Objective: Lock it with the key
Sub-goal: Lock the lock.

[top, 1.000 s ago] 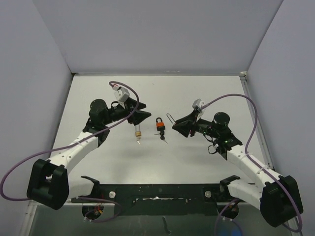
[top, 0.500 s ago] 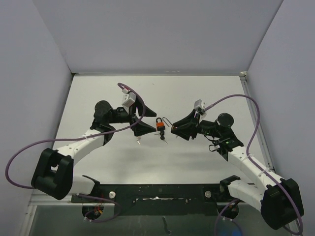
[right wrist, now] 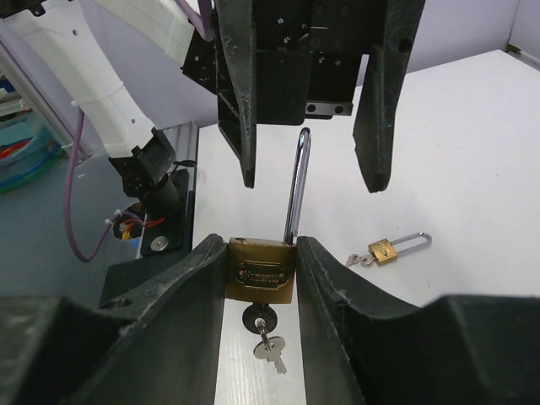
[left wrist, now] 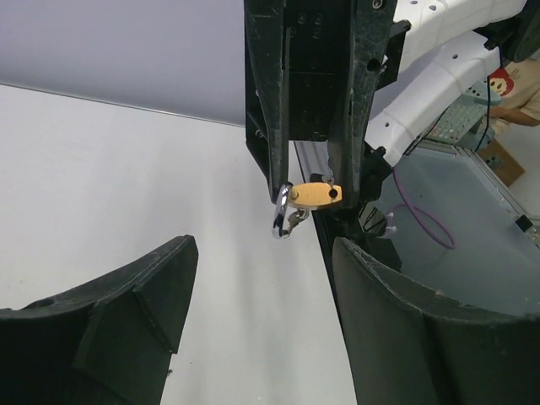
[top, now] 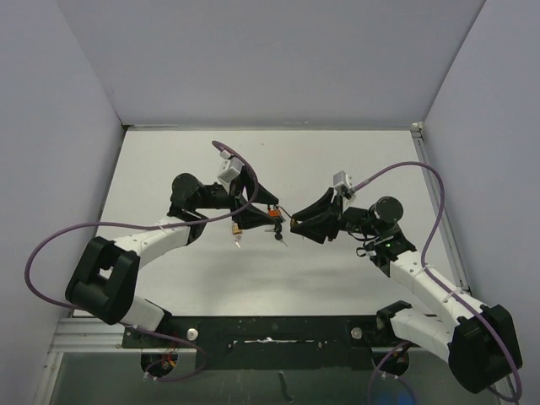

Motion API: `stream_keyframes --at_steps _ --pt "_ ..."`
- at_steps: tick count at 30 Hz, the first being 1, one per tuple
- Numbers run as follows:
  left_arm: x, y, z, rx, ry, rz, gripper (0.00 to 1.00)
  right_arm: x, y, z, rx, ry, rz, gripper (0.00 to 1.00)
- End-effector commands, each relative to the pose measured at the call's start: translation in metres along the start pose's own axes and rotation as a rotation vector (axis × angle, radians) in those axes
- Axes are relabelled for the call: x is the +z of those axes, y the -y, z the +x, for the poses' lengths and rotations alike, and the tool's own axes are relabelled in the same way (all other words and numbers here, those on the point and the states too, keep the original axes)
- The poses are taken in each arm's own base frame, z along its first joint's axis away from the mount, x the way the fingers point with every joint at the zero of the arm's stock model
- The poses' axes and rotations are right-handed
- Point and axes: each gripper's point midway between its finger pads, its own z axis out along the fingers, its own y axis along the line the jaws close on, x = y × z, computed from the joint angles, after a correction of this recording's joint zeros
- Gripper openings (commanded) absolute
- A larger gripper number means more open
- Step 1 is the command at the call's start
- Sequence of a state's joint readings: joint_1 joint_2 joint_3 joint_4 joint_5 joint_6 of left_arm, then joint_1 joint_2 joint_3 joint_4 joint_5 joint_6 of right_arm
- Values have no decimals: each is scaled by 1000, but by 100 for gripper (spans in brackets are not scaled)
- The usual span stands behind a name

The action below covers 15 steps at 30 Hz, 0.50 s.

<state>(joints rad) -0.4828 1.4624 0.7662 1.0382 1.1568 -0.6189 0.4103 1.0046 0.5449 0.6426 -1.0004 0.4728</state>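
My right gripper (right wrist: 260,251) is shut on a brass padlock (right wrist: 260,272) and holds it above the table. Its shackle (right wrist: 295,181) stands open and points at the left gripper. A key (right wrist: 260,319) sits in the keyhole underneath, with a second key hanging from it. My left gripper (left wrist: 263,253) is open and empty, directly facing the held padlock (left wrist: 314,195) a short way off. In the top view the two grippers (top: 267,208) (top: 294,222) nearly meet at the table's middle.
An orange-bodied padlock (top: 272,216) with keys (top: 278,233) shows between the grippers in the top view. A small brass padlock (top: 236,227) with keys lies on the table to the left, also in the right wrist view (right wrist: 384,251). Grey walls enclose the table.
My left gripper has swung right toward the centre and now faces the right gripper. My right gripper has moved slightly left with the padlock. The gap between them has narrowed.
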Motion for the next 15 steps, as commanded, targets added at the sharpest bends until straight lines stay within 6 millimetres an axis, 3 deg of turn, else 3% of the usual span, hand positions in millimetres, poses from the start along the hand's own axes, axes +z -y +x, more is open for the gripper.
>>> stream_keyframes --at_steps 1,4,15 --pt "10 4 -30 86 66 30 64 5 -12 -23 -86 40 -51 0" --pt "11 7 -34 84 85 40 62 6 -10 -21 -88 33 -39 0" --pt "13 11 -28 52 53 64 39 7 -4 -21 -100 44 -2 0"
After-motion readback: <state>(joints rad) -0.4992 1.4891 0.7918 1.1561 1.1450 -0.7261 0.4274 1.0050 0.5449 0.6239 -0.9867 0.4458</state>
